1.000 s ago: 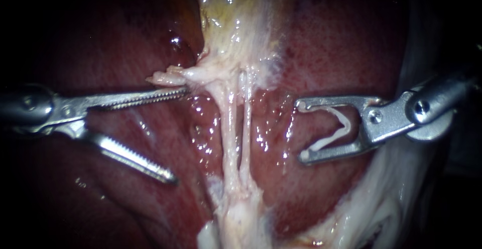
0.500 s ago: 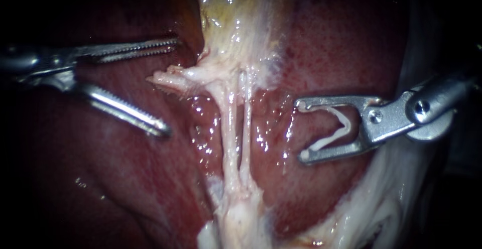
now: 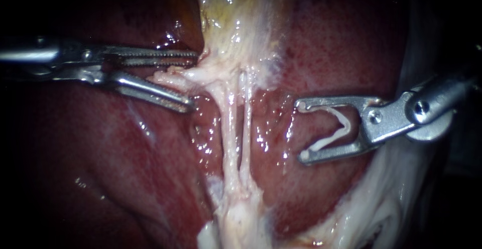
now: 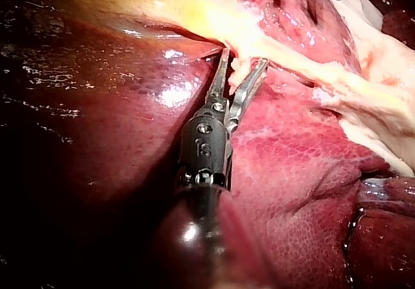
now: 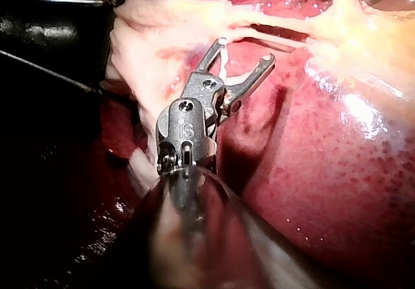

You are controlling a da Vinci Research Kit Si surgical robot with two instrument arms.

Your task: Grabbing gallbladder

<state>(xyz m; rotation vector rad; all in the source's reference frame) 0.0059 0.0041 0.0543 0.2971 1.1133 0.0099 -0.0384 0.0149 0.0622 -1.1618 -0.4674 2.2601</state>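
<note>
The pale yellow gallbladder [image 3: 236,18] hangs down the middle over the dark red liver [image 3: 125,168]. From its lower end a small pale flap [image 3: 168,77] sticks out to the left. My left instrument [image 3: 194,79] reaches in with serrated jaws open, one above and one below that flap. In the left wrist view the same jaws [image 4: 245,56] straddle a bit of pale tissue [image 4: 240,63] at the gallbladder's [image 4: 194,17] edge. My right instrument [image 3: 304,129] stays to the right, off the tissue, its jaws holding a white clip [image 3: 335,131] between them.
Two thin pale tubes, a left tube [image 3: 228,128] and a right tube [image 3: 247,123], run down from the gallbladder to a whitish tissue lump [image 3: 236,214]. White fatty tissue [image 3: 381,199] lines the lower right. In the right wrist view the liver [image 5: 337,172] bulges beside the shaft.
My left instrument rose, then advanced right toward the gallbladder's lower end, and its jaws narrowed around the pale flap. The right instrument and clip stayed still.
</note>
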